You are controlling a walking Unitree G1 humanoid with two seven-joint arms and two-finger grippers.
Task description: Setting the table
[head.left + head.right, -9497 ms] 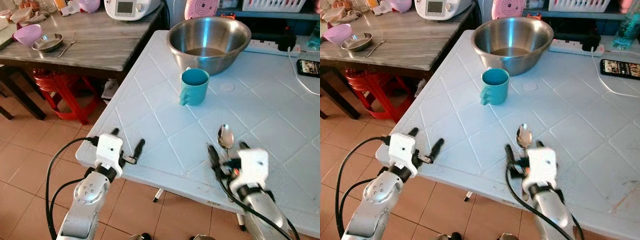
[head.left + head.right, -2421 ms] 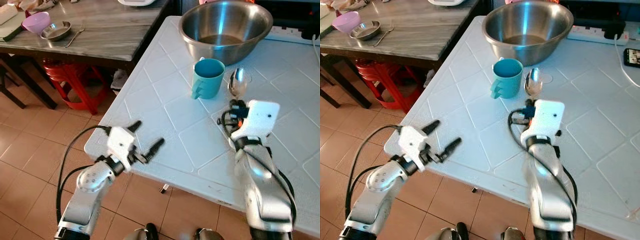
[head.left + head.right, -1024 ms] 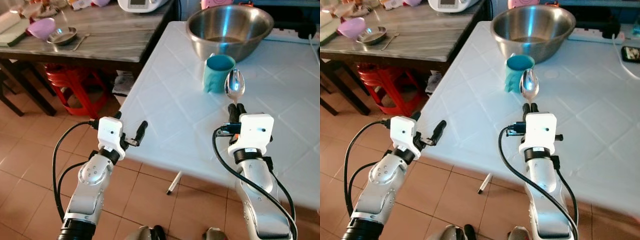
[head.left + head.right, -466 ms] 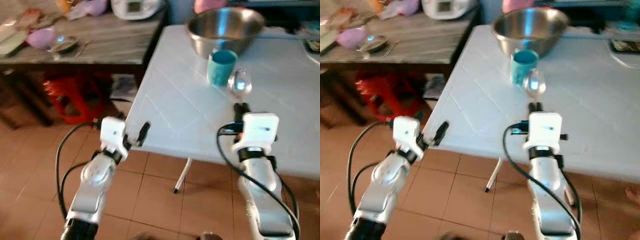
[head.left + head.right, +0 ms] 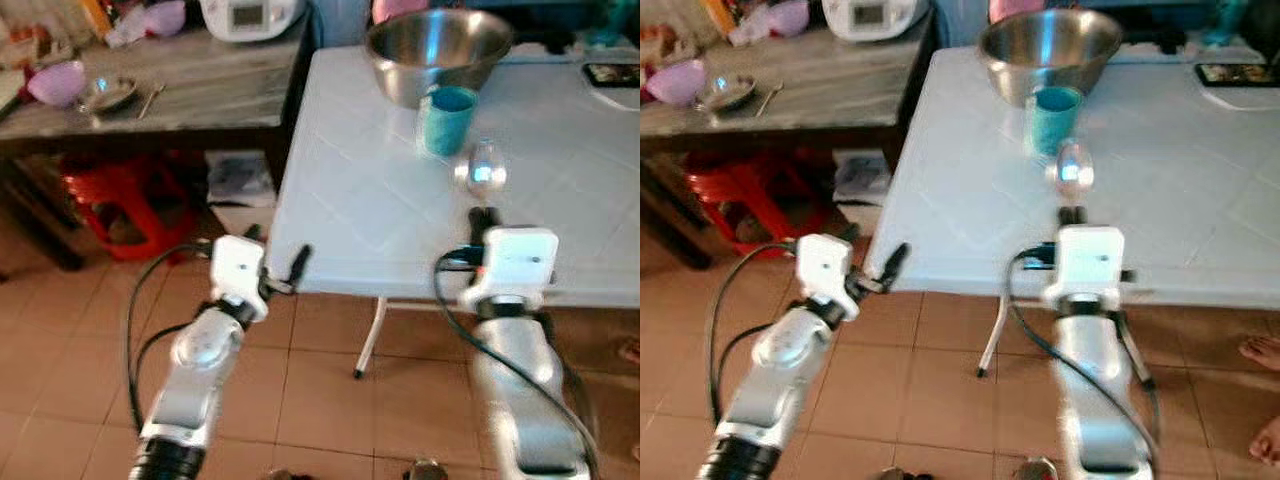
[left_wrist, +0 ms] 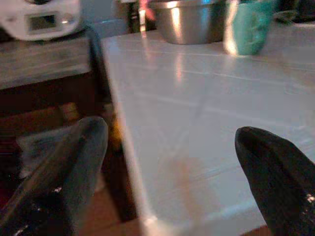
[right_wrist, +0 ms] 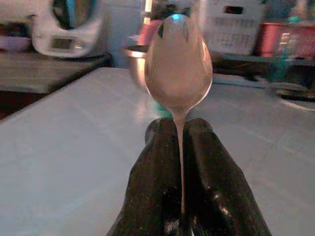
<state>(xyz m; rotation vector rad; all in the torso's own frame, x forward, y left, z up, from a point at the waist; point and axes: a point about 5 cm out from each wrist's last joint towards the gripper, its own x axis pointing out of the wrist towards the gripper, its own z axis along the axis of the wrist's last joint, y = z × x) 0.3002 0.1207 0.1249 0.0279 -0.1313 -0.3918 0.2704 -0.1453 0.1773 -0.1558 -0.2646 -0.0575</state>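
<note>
right gripper [image 7: 181, 132]: clenched on spoon [image 7: 179, 61] handle, bowl end raised over white table [image 5: 360, 200] edge; handle mostly hidden between fingers. left gripper [image 5: 275, 265]: fingers spread, holding nothing, beside table corner. teal cup [image 5: 447, 120] before steel bowl [image 5: 437, 45], blurred.

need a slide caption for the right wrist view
Right claw shut on a spoon, bowl end forward, above the white table.

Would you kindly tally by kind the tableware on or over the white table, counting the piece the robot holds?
Steel bowl: 1
Teal cup: 1
Spoon, pinched between the right gripper fingers: 1
Total: 3
</note>
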